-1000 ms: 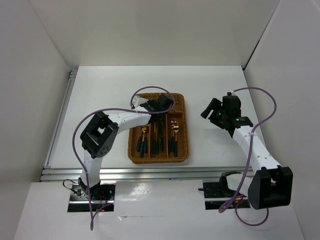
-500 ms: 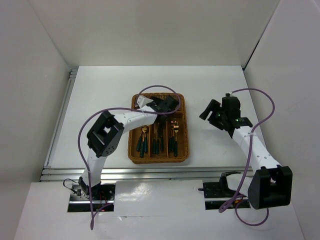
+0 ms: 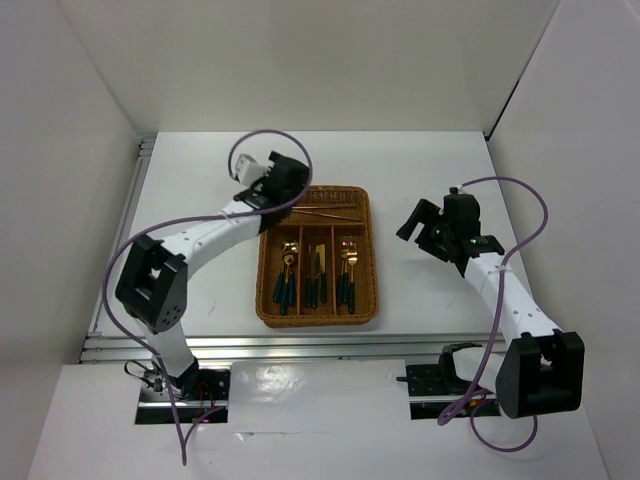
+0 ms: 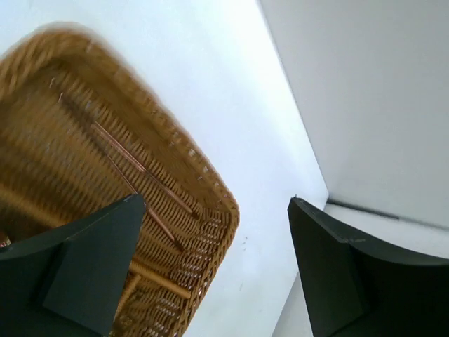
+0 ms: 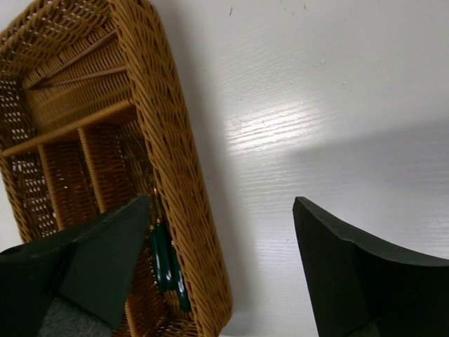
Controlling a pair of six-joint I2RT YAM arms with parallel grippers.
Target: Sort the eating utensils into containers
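Observation:
The brown wicker tray holds the containers. Its crosswise far slot holds two copper chopsticks, which appear again in the left wrist view and in the right wrist view. The three long slots hold gold-headed, green-handled spoons, knives and forks. My left gripper hangs open over the tray's far left corner with nothing between its fingers. My right gripper is open and empty to the right of the tray, beside its wall.
White walls enclose the white table on three sides. A metal rail runs along the left edge. Purple cables loop over both arms. The green handles lie just inside the tray wall near my right gripper.
My left gripper opened and pulled back from over the crosswise slot to the tray's far left corner, leaving the chopsticks lying in that slot. The right arm has barely moved.

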